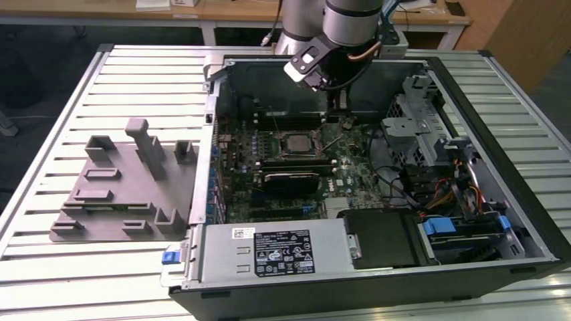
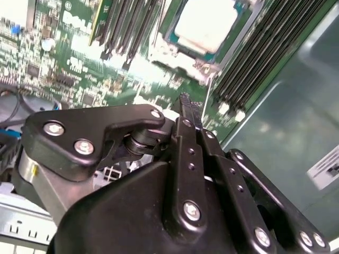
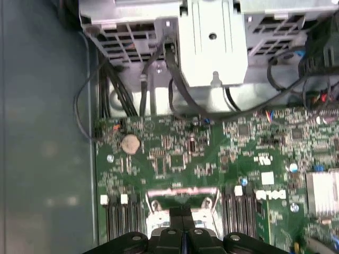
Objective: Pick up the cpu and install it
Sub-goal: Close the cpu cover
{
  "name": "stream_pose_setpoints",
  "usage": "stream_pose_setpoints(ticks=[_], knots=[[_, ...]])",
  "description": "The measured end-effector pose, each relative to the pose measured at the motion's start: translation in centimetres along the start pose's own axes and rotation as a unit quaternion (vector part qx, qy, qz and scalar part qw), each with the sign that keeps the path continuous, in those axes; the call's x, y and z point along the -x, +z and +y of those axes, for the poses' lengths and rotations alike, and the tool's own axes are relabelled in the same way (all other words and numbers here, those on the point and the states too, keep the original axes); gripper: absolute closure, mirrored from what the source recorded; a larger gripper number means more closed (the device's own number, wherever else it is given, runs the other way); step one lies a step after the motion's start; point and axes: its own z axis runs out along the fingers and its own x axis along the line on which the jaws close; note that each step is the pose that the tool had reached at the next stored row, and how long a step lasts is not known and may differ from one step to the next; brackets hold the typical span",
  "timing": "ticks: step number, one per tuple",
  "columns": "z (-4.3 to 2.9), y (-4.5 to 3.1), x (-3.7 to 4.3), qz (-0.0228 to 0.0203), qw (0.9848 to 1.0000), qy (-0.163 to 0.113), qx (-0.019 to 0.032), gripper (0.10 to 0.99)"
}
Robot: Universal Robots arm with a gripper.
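Note:
The cpu (image 1: 295,143) is a pale silver square lying flat in its socket in the middle of the green motherboard (image 1: 348,167), inside the open computer case (image 1: 499,167). The second wrist view shows the cpu (image 2: 205,24) beyond the black fingers (image 2: 186,108). My gripper (image 1: 337,118) hangs inside the case over the board, toward the exterior view's right of the socket and a little behind it, apart from the chip. Its two black fingers are pressed together with nothing between them, as both wrist views show, with the gripper (image 3: 183,212) over the board beside the socket frame.
A black heatsink block (image 1: 290,179) sits in front of the socket. Memory slots (image 1: 285,120) run behind it. A metal drive cage (image 1: 428,134) with cables fills the case's right side, and a power supply (image 1: 277,251) its front. A grey fixture plate (image 1: 125,194) lies on the slatted table.

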Motion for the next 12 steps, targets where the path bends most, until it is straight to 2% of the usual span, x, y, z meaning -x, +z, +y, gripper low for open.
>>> stream_pose_setpoints(ticks=[9,12], knots=[[2.91,0.14,-0.19,0.0001,1.0,0.0,-0.0002,0.98],[3.48,0.17,-0.23,0.0001,1.0,0.0,-0.0002,0.98]])
